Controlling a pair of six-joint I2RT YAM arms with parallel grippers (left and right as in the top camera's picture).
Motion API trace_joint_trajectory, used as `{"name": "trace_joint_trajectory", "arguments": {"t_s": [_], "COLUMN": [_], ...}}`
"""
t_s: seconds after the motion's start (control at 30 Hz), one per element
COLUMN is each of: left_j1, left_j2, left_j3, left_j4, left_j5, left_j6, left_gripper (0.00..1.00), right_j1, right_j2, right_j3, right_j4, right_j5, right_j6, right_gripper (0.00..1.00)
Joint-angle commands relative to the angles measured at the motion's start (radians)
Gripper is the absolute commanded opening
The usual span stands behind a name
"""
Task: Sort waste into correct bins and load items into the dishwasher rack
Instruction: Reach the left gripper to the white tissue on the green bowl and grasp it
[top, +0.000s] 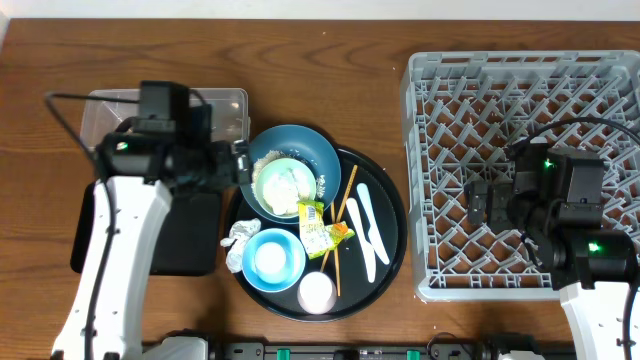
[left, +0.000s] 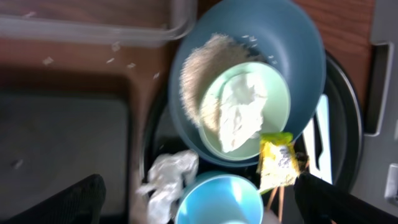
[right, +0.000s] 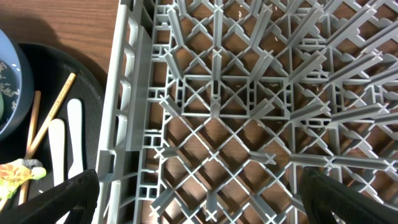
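The large blue dish (top: 318, 152) sits on a round black tray (top: 388, 255) and holds rice (left: 194, 81) and a pale-green bowl (left: 273, 93) with a white tissue (left: 239, 121) in it. In front of it lie a yellow-green wrapper (top: 318, 228), a crumpled tissue (top: 240, 237), a light-blue bowl (top: 273, 258) and a white cup (top: 317, 292). Chopsticks (top: 346, 203) and white flat utensils (top: 368, 225) lie to the right. My left gripper (left: 199, 205) is open and empty, over the tray's left side. My right gripper (right: 205, 202) is open and empty, over the grey rack (top: 520, 100).
A clear plastic tub (top: 228, 104) stands at the back left. A shallow black rectangular tray (top: 195, 240) lies in front of it, partly under my left arm. A few rice grains (left: 118, 53) lie on the table near the tub.
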Motion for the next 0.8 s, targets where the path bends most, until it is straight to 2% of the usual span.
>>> {"name": "trace_joint_trajectory", "arguments": {"t_s": [0.0,0.13,0.17,0.2,0.3,0.67,0.77], "left_j1": [-0.063,-0.137,-0.157,-0.171,-0.208,-0.238,-0.238], "left_j2": [0.053,0.134,0.161,0.18,0.241,0.402,0.425], "left_j3": [0.015,0.015,0.015,0.015,0.015,0.015,0.014], "left_j4": [0.02,0.05,0.06,0.067,0.087,0.119,0.127], "left_j5": [0.023,0.023,0.023,0.023,0.023,0.022,0.023], "left_j6": [-0.018,-0.018,-0.018,-0.018,-0.018,-0.018,-0.018], "left_gripper": [0.98,0.99,0.93,0.91,0.9,0.83,0.73], "right_j1": [0.016,0.016,0.016,0.016,0.016,0.016,0.016], "right_j2": [-0.003,-0.003,-0.003,-0.003,-0.003,-0.003,-0.003], "right_j3": [0.019,0.019,0.019,0.019,0.019,0.019,0.019], "right_j4": [-0.001,-0.009,-0.011,-0.012,-0.012,-0.011,-0.011], "right_j5": [-0.009,-0.009,-0.009,-0.009,-0.009,-0.009,-0.009], "right_j6": [0.005,0.011,0.011,0.011,0.011,0.011,0.011], "right_gripper": [0.99,0.99,0.99,0.99,0.99,0.99,0.99]}}
